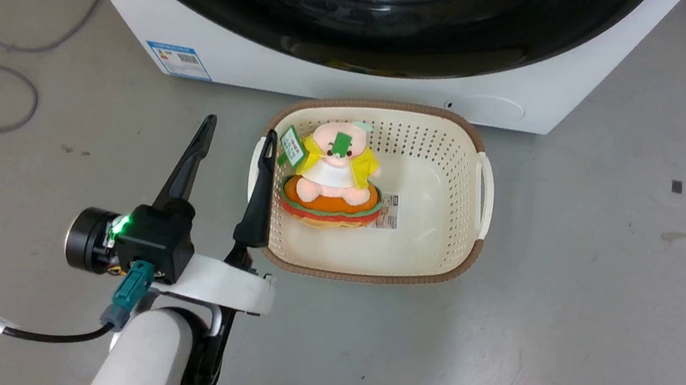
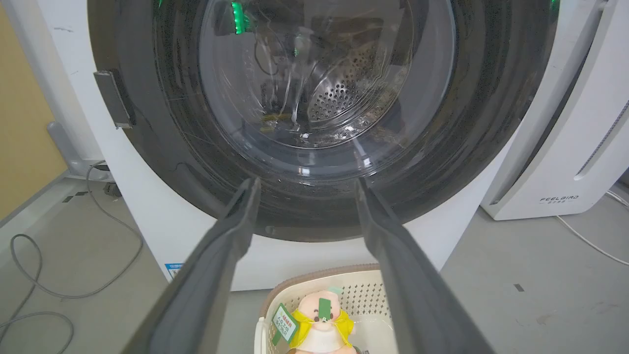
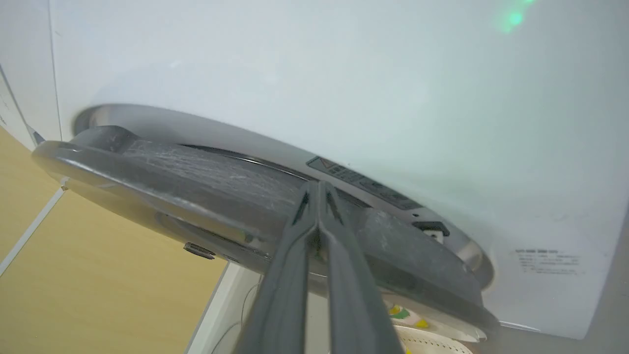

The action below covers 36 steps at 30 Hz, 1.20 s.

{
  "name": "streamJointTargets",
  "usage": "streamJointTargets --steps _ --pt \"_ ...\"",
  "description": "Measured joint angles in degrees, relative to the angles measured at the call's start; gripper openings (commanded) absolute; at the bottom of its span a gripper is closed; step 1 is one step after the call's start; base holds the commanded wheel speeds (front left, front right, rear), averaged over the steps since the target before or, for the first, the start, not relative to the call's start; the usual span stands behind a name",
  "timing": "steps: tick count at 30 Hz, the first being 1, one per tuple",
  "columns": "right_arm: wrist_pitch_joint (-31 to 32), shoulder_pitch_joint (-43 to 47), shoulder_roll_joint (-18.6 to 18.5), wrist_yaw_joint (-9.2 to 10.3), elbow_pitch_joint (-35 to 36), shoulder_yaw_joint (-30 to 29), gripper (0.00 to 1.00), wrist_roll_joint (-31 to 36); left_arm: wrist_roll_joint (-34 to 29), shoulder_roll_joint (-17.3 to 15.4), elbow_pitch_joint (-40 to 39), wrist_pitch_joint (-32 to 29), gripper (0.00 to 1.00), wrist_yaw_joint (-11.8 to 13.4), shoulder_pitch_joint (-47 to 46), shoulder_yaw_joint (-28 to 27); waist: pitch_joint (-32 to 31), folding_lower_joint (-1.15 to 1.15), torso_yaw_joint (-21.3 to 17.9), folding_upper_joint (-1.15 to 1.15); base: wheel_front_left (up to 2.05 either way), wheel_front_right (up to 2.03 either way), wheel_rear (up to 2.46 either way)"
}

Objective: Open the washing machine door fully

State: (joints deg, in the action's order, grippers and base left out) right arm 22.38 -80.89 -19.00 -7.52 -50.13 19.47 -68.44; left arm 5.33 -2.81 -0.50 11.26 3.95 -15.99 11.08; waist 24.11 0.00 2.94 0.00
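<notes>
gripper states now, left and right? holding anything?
Left gripper: open, holding nothing.
Right gripper: shut, nothing between its fingers; tips at the rim of the washing machine door.

Laundry basket (image 1: 436,233) crowds the floor before the washing machine (image 1: 253,67).

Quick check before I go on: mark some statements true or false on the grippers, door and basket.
1. The left gripper is open. True.
2. The right gripper is open. False: its fingers are pressed together.
3. The basket is empty. False: a plush toy sits in it.
4. The basket stands before the washing machine. True.
5. The washing machine door is fully open. False: it covers the drum.
</notes>
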Motion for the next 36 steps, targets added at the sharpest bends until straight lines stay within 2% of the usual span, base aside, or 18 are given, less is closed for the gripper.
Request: streamJointTargets --steps 9,22,28,36 --pt "7.9 -7.19 -1.44 0.0 -2.9 3.44 0.0 -5.75 0.71 0.01 -0.13 1.2 1.0 0.67 -2.09 1.33 3.04 0.0 0.29 0.0 0.0 0.0 0.0" --pt "21.18 -12.16 -4.93 0.0 -4.87 7.8 0.0 -15.61 1.54 0.03 0.25 2.77 1.0 1.47 -3.92 3.22 5.25 0.0 0.19 0.0 0.0 0.0 0.0" --pt "25.39 -13.47 -6.17 0.0 -4.99 9.4 0.0 -19.93 1.83 0.03 0.71 3.43 1.0 1.62 -4.82 3.66 5.84 0.0 0.11 0.0 0.0 0.0 0.0" --pt "27.91 -11.35 -6.78 0.0 -2.93 9.59 0.0 -21.21 1.89 0.03 1.29 3.44 1.0 1.66 -5.03 3.7 4.08 0.0 -0.11 0.0 0.0 0.0 0.0"
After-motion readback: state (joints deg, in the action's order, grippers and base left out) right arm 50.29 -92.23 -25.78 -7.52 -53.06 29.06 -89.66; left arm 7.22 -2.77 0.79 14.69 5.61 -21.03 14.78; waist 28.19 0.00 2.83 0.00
